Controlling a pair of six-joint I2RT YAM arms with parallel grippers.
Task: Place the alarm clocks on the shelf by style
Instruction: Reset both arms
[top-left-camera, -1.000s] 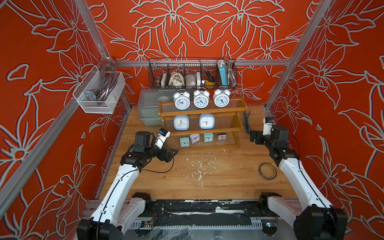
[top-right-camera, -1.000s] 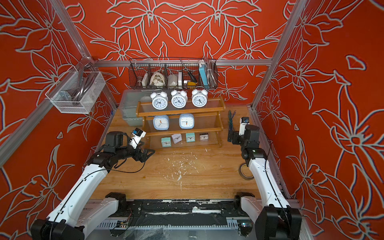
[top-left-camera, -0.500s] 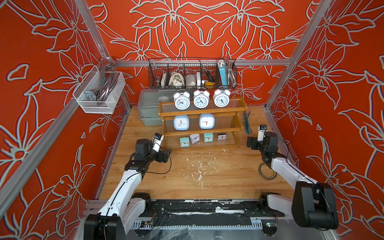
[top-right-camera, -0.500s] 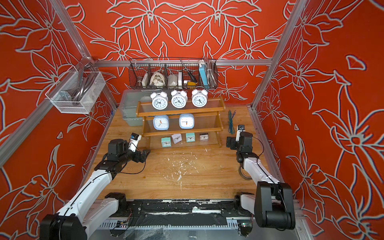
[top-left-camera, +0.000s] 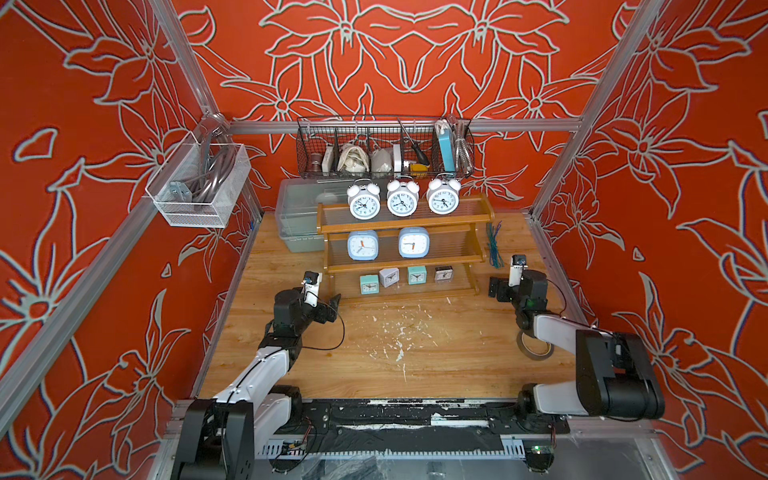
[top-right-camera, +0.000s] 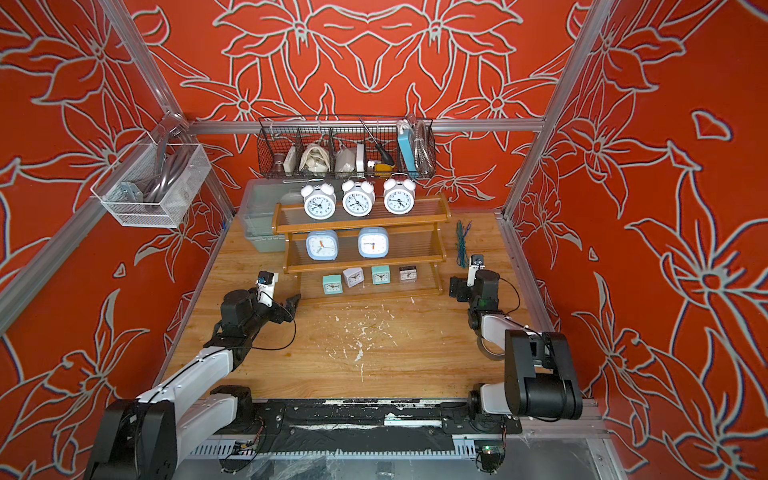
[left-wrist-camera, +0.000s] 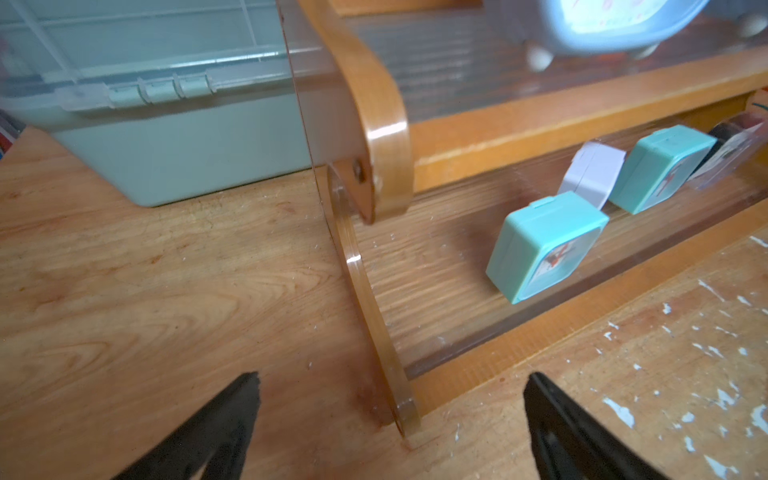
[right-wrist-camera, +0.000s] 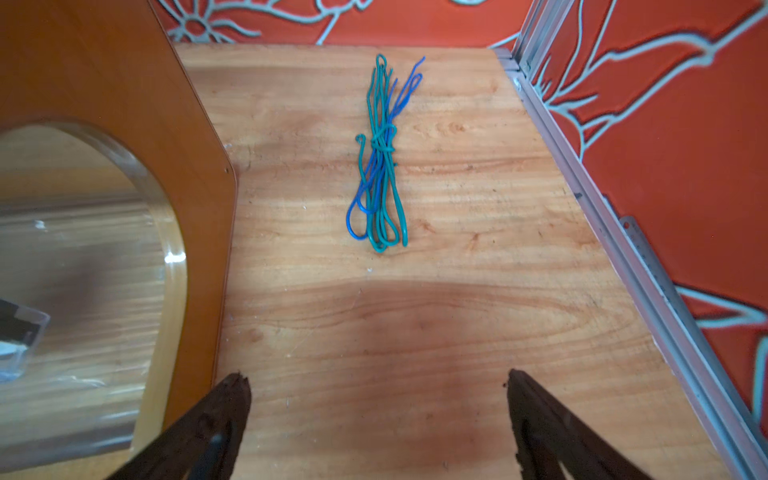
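A robot test cell in a lab, not a lived-in room — aluminium frame rails (top-left-camera: 519, 124) box in a wooden worktop (top-left-camera: 395, 365), and the walls are red floral-print panels (top-left-camera: 415, 62) set in that frame. Two robot arms (top-left-camera: 257, 374) stand on a black base rail (top-left-camera: 415, 417) at the front edge. A wire basket (top-left-camera: 305, 153) of tools and oddments hangs from the back rail.

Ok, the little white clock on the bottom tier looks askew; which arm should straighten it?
Left: the left gripper is open at the shelf end nearest the white clock; the right gripper faces the wire bundle instead.
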